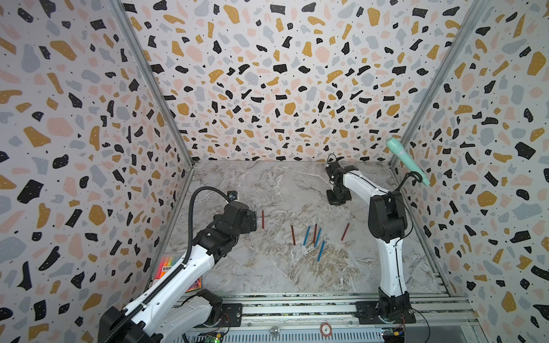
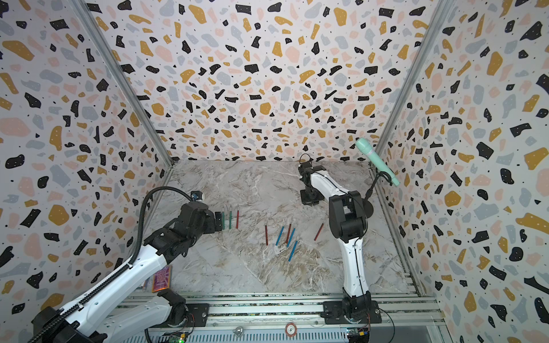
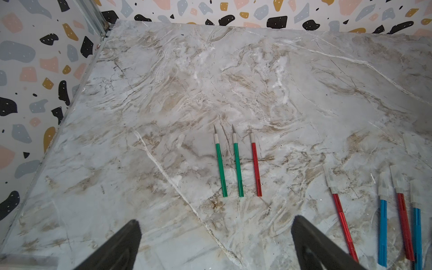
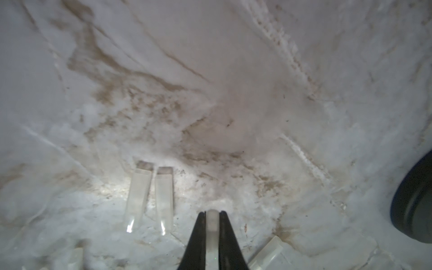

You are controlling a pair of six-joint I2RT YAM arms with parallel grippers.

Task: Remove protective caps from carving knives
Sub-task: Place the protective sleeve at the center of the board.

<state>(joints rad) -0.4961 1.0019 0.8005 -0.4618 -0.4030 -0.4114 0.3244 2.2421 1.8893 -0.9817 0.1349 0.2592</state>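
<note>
A marble surface (image 1: 267,273) fills the lower middle of both top views. Right of centre, the right pincer (image 4: 212,216) is clamped on a clear cap (image 4: 212,231), low beside loose caps (image 4: 138,194). I judge this the drop-off step. Left of centre, the left pincer (image 3: 215,225) gapes empty by three bared carving knives (image 2: 230,218). Six capped knives (image 1: 306,236) lie mid-frame. The next move calls for releasing the cap, then fetching one.
</note>
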